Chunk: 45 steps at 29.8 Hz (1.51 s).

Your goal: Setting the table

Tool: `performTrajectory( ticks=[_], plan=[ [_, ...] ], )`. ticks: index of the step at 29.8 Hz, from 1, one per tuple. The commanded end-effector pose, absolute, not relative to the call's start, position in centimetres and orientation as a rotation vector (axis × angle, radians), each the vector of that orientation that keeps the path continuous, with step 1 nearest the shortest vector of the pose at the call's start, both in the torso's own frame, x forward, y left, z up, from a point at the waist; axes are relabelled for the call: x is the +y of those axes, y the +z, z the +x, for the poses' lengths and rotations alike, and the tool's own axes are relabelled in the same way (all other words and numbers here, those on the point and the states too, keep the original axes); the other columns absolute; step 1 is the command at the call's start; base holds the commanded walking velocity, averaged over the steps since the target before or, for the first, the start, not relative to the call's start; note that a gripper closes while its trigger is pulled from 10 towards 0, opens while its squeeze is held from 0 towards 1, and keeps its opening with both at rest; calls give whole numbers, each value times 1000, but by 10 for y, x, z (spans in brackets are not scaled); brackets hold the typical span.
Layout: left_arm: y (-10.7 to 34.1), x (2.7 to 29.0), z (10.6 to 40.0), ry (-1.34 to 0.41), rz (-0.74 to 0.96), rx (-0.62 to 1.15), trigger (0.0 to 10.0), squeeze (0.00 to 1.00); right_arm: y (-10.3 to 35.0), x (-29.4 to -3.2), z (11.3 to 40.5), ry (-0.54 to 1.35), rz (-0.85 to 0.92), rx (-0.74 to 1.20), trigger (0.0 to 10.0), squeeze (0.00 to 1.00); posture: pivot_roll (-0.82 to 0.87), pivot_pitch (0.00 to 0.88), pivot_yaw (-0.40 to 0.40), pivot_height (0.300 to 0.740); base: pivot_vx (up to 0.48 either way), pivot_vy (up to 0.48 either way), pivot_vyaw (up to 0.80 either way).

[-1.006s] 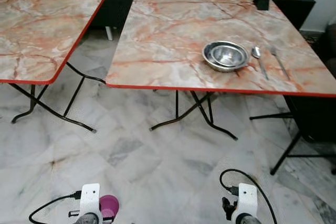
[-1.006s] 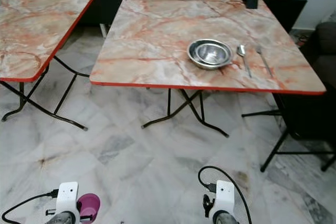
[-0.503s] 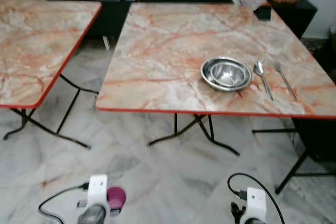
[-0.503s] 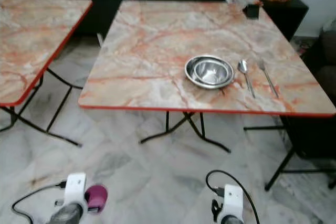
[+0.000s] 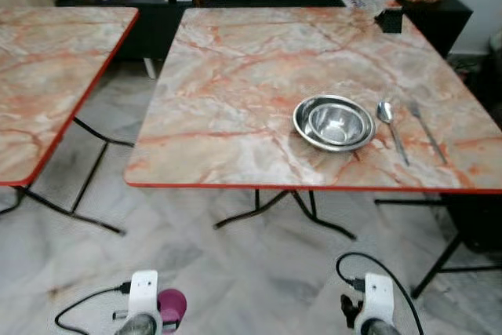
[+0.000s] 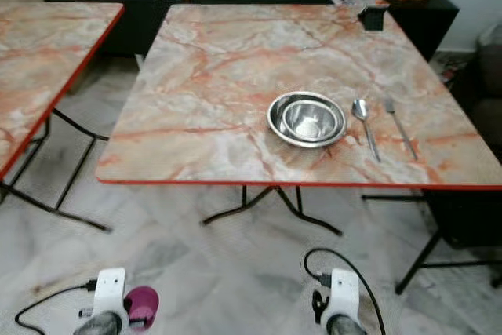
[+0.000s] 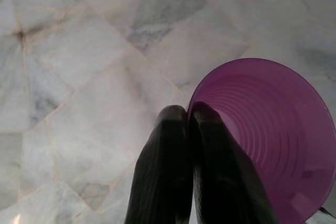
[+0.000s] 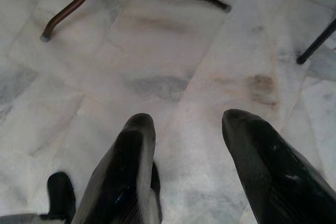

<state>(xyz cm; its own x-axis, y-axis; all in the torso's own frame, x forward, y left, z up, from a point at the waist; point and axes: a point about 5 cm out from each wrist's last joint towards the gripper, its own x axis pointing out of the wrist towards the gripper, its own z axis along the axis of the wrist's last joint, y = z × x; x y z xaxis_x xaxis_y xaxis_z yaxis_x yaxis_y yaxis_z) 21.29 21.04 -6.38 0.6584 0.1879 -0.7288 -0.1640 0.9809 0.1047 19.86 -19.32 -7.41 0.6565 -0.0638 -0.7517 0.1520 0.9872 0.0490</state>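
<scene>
Pinching the purple cup's (image 7: 273, 140) rim, your left end effector (image 7: 189, 116) hangs low over the floor; your right end effector (image 8: 189, 124) gapes empty. Ahead, the surface (image 5: 235, 76) carries nested steel bowls (image 5: 334, 123).

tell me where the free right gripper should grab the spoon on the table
Best guess: pinch the spoon mid-handle from above with the right gripper, fingers straddling its width. It lies flat, bowl away from the robot, apart from the steel bowls and fork, leaving finger room on both sides.

White wrist housings with looping black cables top both silver arms; the left claw (image 7: 190, 145) and right claw (image 8: 191, 169) each have two long, glossy black fingers.
</scene>
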Motion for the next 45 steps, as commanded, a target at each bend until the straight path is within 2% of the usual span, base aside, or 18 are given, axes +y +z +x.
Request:
performTrajectory(
  ticks=[1, 24, 31, 36, 39, 41, 42, 45],
  plan=[
    [-68, 214, 205, 214, 51, 852, 10000, 0, -78, -190, 193, -116, 118, 871, 10000, 0, -2, 138, -34, 740, 0, 0, 0],
    [-67, 216, 205, 218, 57, 851, 10000, 0, -78, -190, 193, -108, 107, 879, 10000, 0, -2, 137, -39, 740, 0, -416, 0],
    [-60, 227, 212, 264, 44, 795, 10000, 0, -78, -191, 193, -107, 103, 878, 10000, 0, 3, 139, -43, 740, 0, 0, 0],
    [-51, 249, 214, 382, 58, 734, 10000, 0, -78, -190, 193, -104, 101, 878, 10000, 0, 9, 140, -45, 740, 0, 0, 0],
    [-45, 262, 216, 440, 140, 714, 10000, 0, -78, -190, 193, -101, 100, 879, 10000, 0, 11, 139, -47, 740, 0, 0, 0],
    [-36, 277, 219, 544, 150, 666, 10000, 0, -77, -190, 194, -100, 100, 878, 10000, 0, 16, 140, -50, 740, 0, 0, 0],
    [-18, 302, 223, 713, 186, 580, 10000, 0, -77, -190, 194, -96, 97, 878, 10000, 0, 16, 140, -50, 740, 0, 0, 0],
    [-2, 317, 228, 804, 236, 506, 10000, 0, -77, -190, 195, -94, 94, 878, 10000, 0, 26, 140, -57, 740, 0, 0, 0]
  ],
)
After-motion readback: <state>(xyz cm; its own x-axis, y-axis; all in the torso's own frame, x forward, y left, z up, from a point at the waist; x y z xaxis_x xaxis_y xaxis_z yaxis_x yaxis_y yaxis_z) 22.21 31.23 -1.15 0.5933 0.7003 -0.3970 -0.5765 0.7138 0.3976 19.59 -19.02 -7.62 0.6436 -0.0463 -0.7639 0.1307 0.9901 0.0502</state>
